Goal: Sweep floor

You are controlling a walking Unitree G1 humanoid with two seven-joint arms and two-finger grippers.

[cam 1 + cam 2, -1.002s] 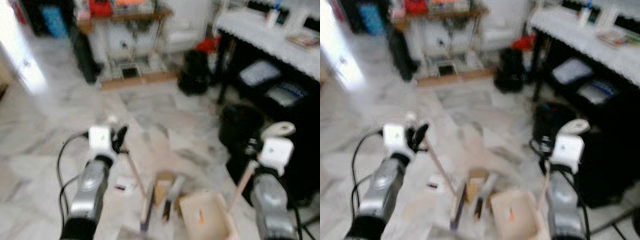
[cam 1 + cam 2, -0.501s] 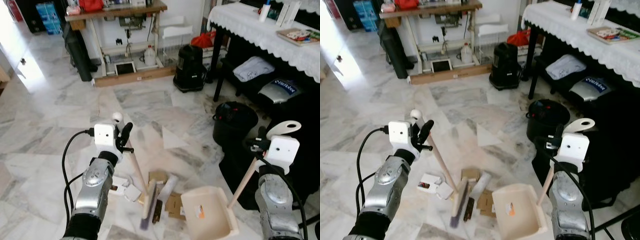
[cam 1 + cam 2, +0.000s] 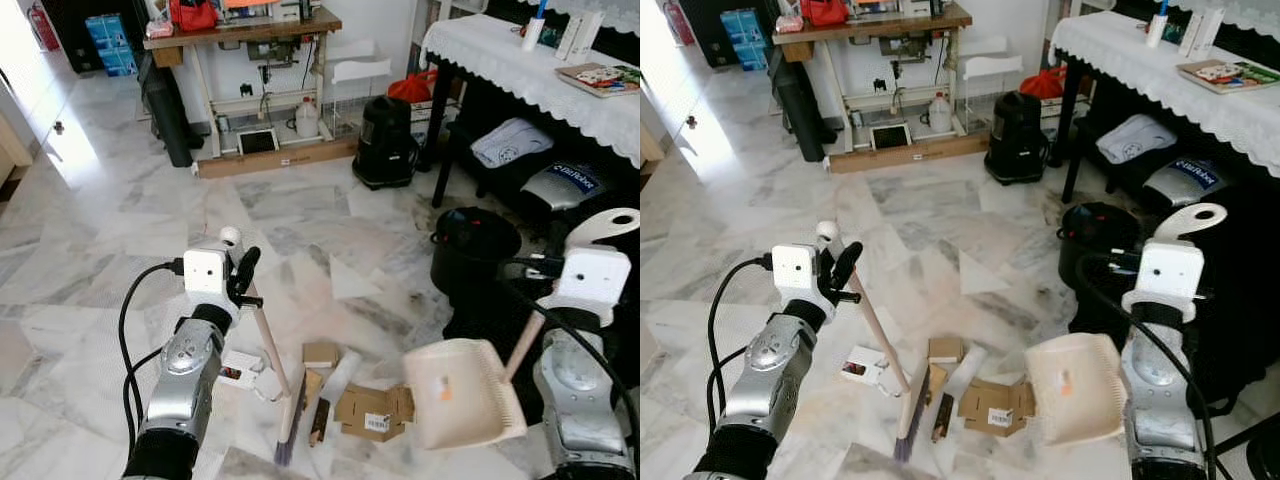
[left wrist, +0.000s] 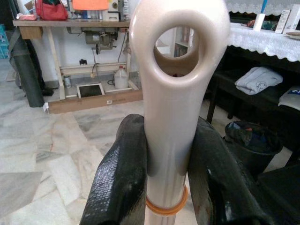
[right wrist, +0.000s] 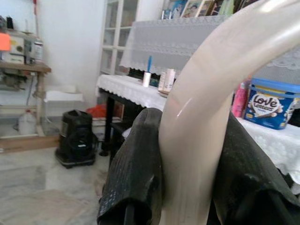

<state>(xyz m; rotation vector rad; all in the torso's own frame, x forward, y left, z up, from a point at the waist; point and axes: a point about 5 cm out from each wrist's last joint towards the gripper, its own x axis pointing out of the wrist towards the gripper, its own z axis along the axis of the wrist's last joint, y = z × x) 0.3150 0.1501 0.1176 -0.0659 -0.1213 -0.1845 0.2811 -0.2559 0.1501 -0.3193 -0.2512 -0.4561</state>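
My left gripper point(image 3: 243, 277) is shut on the top of a beige broom handle point(image 4: 172, 108), black fingers point(image 4: 119, 173) on both sides. The broom slants down to its brush head point(image 3: 290, 428) on the marble floor. Beside the brush lies litter: a flattened cardboard piece point(image 3: 372, 410), a small box point(image 3: 320, 353), a white roll point(image 3: 341, 372) and a white packet point(image 3: 241, 365). My right gripper point(image 3: 546, 268) is shut on the handle point(image 5: 197, 131) of a cream dustpan point(image 3: 460, 395), which hangs tilted above the floor, right of the cardboard.
A black bin point(image 3: 475, 248) stands ahead on the right beside a dark table with a white lace cloth point(image 3: 500, 60). A black vacuum-like object point(image 3: 388, 142) and a wooden sewing table point(image 3: 240, 25) are at the back. Open marble floor lies ahead and left.
The dustpan has come up off the floor and swung right, now tilted in the air. The blur has cleared and the view has shifted slightly. The broom stays about where it was.
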